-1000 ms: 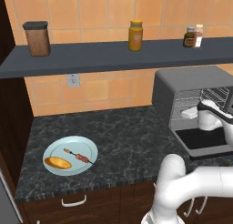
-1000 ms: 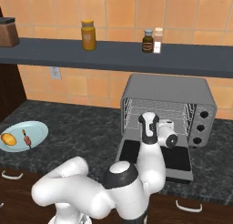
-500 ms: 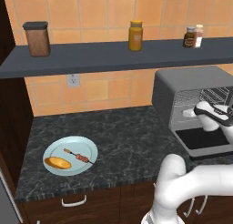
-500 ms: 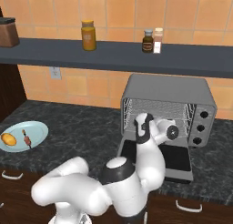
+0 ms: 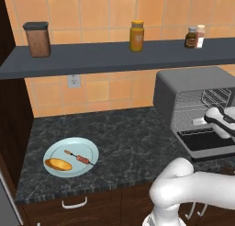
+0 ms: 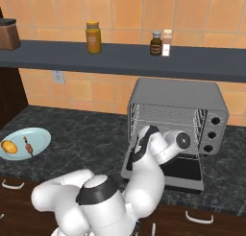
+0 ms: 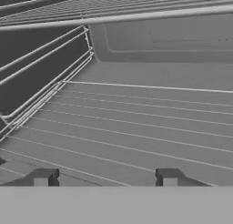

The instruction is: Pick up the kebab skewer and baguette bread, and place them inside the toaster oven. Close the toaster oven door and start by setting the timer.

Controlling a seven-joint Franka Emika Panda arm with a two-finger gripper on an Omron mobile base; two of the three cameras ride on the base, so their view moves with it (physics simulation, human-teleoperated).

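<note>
hand [image 7: 105,176] advanced into toaster oven [image 6: 178,98], level

The dark speckled table [image 5: 128,138] carries a pale blue plate [image 5: 71,156] at its left and the grey toaster oven [image 5: 193,96] at its right, well apart. The shelf [image 5: 114,57] above holds jars.
</note>
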